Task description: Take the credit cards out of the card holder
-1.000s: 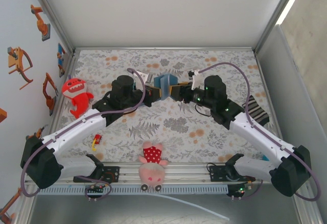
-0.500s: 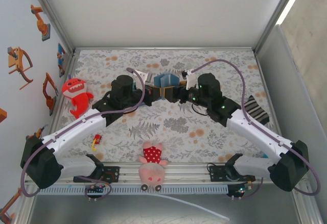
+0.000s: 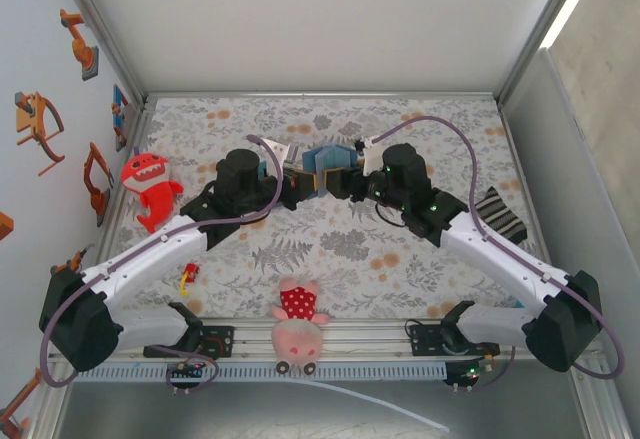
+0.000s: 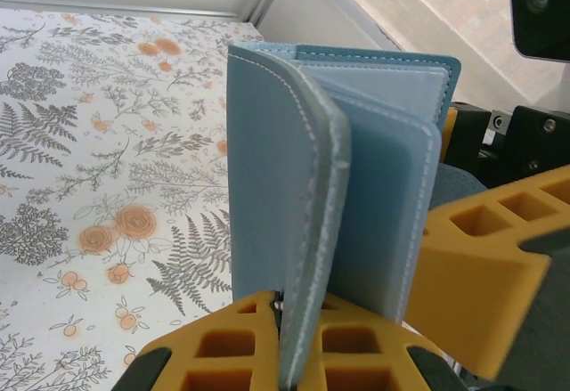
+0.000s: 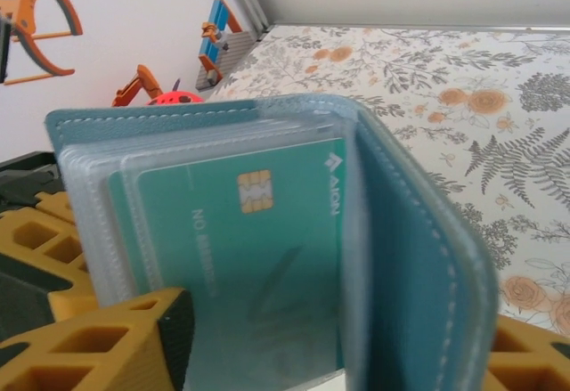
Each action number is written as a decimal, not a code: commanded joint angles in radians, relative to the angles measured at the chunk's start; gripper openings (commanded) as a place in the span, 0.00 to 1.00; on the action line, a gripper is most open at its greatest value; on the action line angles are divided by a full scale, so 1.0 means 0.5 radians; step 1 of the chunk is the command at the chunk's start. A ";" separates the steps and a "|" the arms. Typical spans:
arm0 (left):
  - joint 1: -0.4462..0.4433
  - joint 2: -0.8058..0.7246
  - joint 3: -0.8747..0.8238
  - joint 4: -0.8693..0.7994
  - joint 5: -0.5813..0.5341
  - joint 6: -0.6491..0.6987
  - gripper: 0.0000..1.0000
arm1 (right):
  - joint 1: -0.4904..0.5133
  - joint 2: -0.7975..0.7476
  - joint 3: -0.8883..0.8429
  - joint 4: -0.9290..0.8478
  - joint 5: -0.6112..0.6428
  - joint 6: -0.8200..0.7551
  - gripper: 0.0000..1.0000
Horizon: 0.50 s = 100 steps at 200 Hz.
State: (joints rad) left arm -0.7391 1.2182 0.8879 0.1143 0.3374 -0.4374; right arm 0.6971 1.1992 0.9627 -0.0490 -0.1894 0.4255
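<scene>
Top view: the holder (image 3: 323, 162) is up off the table, about halfway back, with the left gripper (image 3: 298, 185) and right gripper (image 3: 347, 179) meeting at it.

Left wrist cam: the left fingers are clamped tight on the bottom edge of one cover panel. The holder stands upright, splayed open.

Right wrist cam: a green card (image 5: 249, 257) sits in a clear sleeve. The right fingers are either side of the pages, but I can't tell if they're actually pinching. I'd nip just the card's edge, not the sleeve, then pull straight along the pocket while the left holds firm.
</scene>
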 commanded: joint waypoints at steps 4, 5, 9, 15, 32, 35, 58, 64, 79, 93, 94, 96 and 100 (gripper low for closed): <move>0.009 -0.085 -0.023 0.130 0.077 -0.030 0.00 | 0.011 -0.068 0.039 0.000 0.130 -0.002 0.54; 0.012 -0.084 -0.025 0.130 0.078 -0.030 0.00 | 0.011 -0.071 0.039 0.000 0.133 -0.003 0.53; 0.015 -0.087 -0.029 0.139 0.081 -0.040 0.00 | 0.011 -0.079 0.032 0.000 0.143 -0.004 0.52; 0.024 -0.089 -0.038 0.152 0.092 -0.048 0.00 | 0.011 -0.094 0.024 0.003 0.156 0.000 0.51; 0.050 -0.094 -0.063 0.196 0.132 -0.094 0.00 | 0.011 -0.126 -0.002 0.015 0.175 0.005 0.47; 0.055 -0.093 -0.069 0.208 0.142 -0.101 0.00 | 0.011 -0.129 -0.003 0.015 0.179 0.006 0.47; 0.088 -0.091 -0.097 0.288 0.215 -0.166 0.00 | 0.011 -0.145 -0.018 0.021 0.189 0.016 0.38; 0.094 -0.093 -0.103 0.303 0.228 -0.178 0.00 | 0.011 -0.149 -0.019 0.027 0.184 0.017 0.36; 0.112 -0.092 -0.117 0.345 0.269 -0.211 0.00 | 0.011 -0.150 -0.020 0.030 0.174 0.018 0.30; 0.130 -0.090 -0.138 0.395 0.303 -0.246 0.00 | 0.009 -0.150 -0.023 0.031 0.170 0.022 0.29; 0.131 -0.090 -0.140 0.398 0.307 -0.250 0.00 | 0.010 -0.150 -0.023 0.031 0.170 0.021 0.29; 0.134 -0.092 -0.143 0.403 0.311 -0.255 0.00 | 0.011 -0.150 -0.025 0.031 0.170 0.022 0.29; 0.138 -0.094 -0.149 0.417 0.322 -0.263 0.00 | 0.008 -0.152 -0.026 0.031 0.172 0.021 0.29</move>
State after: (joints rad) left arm -0.6846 1.2026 0.8291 0.2199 0.4324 -0.5194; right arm 0.6971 1.1435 0.9623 -0.0486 -0.1139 0.4324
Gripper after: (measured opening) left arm 0.079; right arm 0.297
